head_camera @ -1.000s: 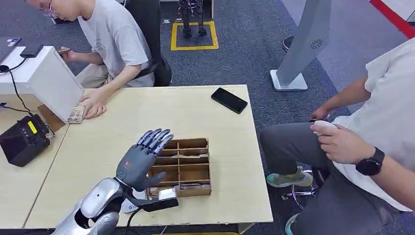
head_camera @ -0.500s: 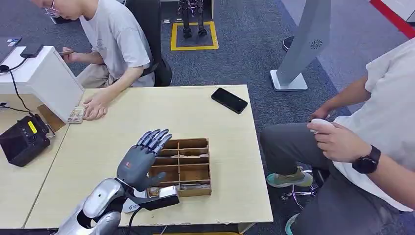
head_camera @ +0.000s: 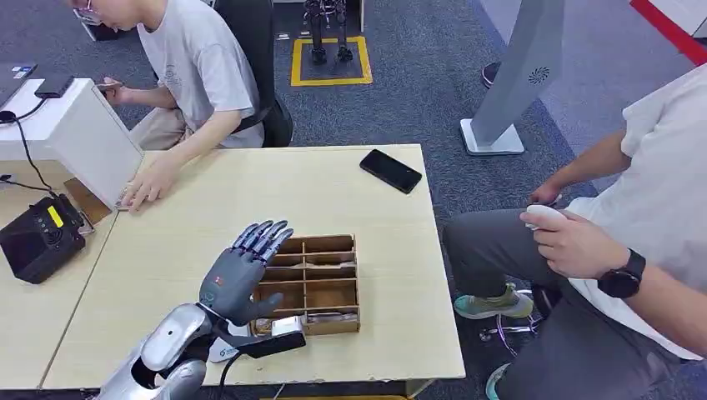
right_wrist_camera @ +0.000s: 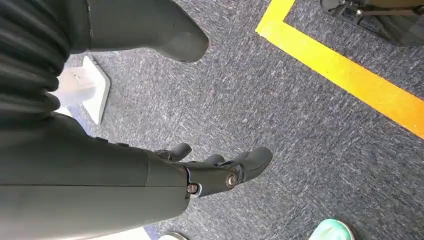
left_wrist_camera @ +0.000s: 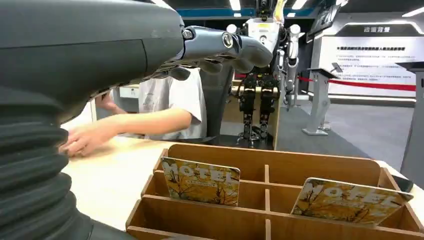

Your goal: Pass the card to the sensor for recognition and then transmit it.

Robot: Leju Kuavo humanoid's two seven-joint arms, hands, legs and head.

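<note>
The robot's left hand (head_camera: pixel 238 279), fingers spread and holding nothing, hovers at the left edge of the brown compartmented wooden tray (head_camera: pixel 342 321) on the pale worktop (head_camera: pixel 208 208), with 2 yellow printed cards (left_wrist_camera: pixel 201 181) propped just beyond, long edges seemingly crosswise.

Even, bright overhead light falls on the table (head_camera: pixel 358 200), casting only soft, short shadows beside the tray (head_camera: pixel 317 283) and phone (head_camera: pixel 390 170). Ceiling strips glare white in the left wrist view, where the left hand (left_wrist_camera: pixel 90 50) looms dark and soft-focused. The carpet (right_wrist_camera: pixel 300 125) in the right wrist view looks sharp and well lit.
</note>
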